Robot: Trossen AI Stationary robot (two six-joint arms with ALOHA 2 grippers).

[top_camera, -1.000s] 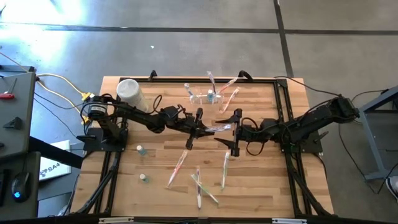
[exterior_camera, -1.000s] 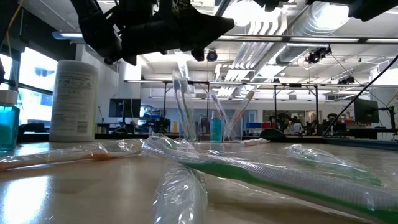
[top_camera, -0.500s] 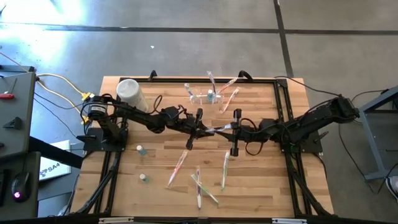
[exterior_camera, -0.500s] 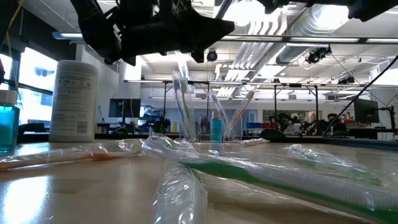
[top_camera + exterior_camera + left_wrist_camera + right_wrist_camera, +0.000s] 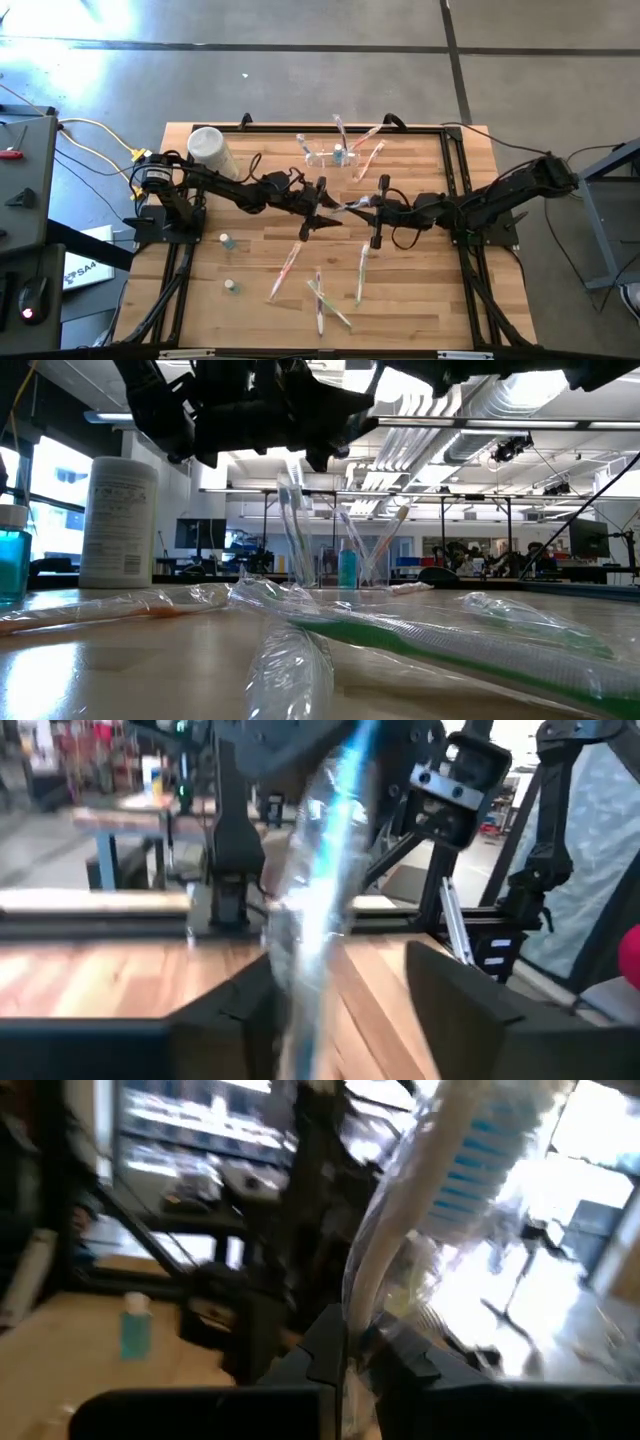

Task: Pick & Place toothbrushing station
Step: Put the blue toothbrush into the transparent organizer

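Between the 2 grippers, a wrapped toothbrush has been handed over. It is now clenched by the right gripper, while the left gripper has been opened. The toothbrushing station, beyond both, awaits it.

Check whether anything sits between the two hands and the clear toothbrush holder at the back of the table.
A wrapped toothbrush on the wood between. And the right hand is shut on another wrapped toothbrush, which the open left hand flanks; the clear holder stands beyond.

Clear toothbrushing station stands upright near table's far edge.
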